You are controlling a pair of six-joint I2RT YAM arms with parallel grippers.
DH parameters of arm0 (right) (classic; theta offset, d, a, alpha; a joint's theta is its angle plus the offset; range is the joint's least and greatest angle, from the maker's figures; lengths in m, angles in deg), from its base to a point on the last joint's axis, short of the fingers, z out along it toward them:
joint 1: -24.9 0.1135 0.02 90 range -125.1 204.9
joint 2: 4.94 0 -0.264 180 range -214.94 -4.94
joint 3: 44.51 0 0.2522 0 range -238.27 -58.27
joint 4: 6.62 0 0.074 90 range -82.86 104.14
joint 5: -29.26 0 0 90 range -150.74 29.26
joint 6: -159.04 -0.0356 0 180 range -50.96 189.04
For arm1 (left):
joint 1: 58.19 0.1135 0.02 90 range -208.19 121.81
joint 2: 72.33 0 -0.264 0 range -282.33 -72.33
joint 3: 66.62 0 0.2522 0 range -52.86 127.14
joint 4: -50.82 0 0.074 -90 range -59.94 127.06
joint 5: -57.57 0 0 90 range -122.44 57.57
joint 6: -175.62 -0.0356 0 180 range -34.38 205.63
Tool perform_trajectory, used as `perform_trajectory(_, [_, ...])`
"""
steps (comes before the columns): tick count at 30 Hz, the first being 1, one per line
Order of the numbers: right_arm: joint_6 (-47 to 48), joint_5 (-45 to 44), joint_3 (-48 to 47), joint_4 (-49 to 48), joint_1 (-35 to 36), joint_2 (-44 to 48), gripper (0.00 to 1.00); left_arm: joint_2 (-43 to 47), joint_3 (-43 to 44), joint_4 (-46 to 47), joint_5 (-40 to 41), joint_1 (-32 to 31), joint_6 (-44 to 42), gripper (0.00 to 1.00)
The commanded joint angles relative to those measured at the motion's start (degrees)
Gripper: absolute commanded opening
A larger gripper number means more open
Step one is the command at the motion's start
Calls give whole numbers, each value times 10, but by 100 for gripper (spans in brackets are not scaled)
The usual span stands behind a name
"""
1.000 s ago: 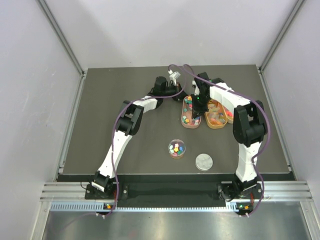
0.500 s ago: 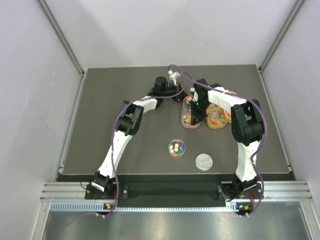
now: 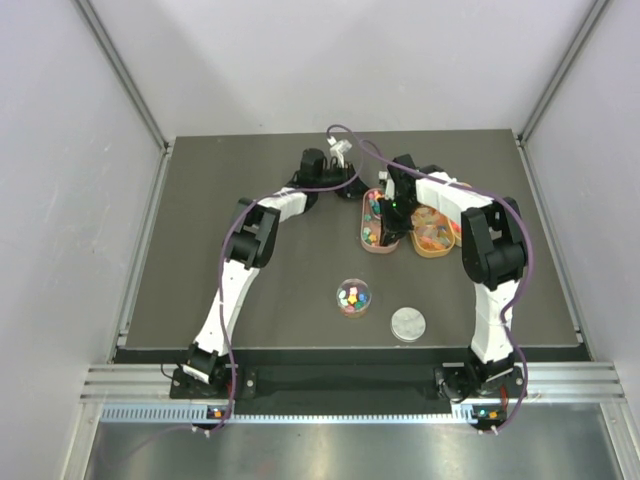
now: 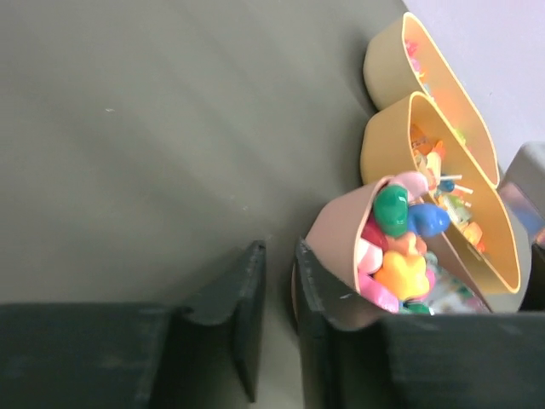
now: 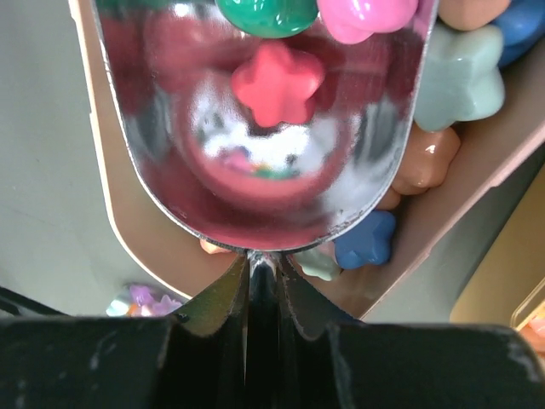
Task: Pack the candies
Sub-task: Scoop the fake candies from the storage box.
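Left wrist view: the left gripper (image 4: 278, 264) has its jaws a little apart on nothing, with bare table between them. The pink tray (image 4: 336, 234) sits just outside its right finger, seemingly touching it, and is heaped with candies (image 4: 400, 251). Two orange trays (image 4: 387, 149) lie beyond that. Right wrist view: the right gripper (image 5: 264, 271) is clamped on the stem of a metal scoop (image 5: 272, 170). The bowl of the scoop lies ahead of the fingers, down in the same pink tray, with a few pieces riding in it, red, green and pink. The jar (image 3: 353, 297) stands well behind the scoop, toward the bases.

My judgement of the risks: the load sits toward the bowl's far end, so a forward tilt on lifting would shed it. A deeper push could also shove the tray, since the left jaws do not grip it.
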Motion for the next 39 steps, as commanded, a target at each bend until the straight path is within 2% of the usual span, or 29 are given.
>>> perform_trajectory(1, [21,0,-11,-87,-3,24,0,74,6,-29,-31,19,-27,31])
perform_trajectory(2, [23,0,-8,-94,-2,27,0,81,4,-37,-31,21,-31,35])
perform_trajectory(5, [23,2,11,-113,-1,38,0,110,-11,-63,-34,33,-48,38])
perform_trajectory(18, [38,-12,120,-226,7,95,0,204,-50,-183,-45,62,-120,37])
perform_trajectory(25, [67,-33,194,-291,21,141,0,220,-58,-220,-31,64,-160,37])
perform_trajectory(34, [76,-59,289,-443,32,162,0,243,-53,-285,-4,70,-212,37])
perform_trajectory(39, [103,-67,309,-478,43,189,0,258,-53,-306,12,76,-234,36])
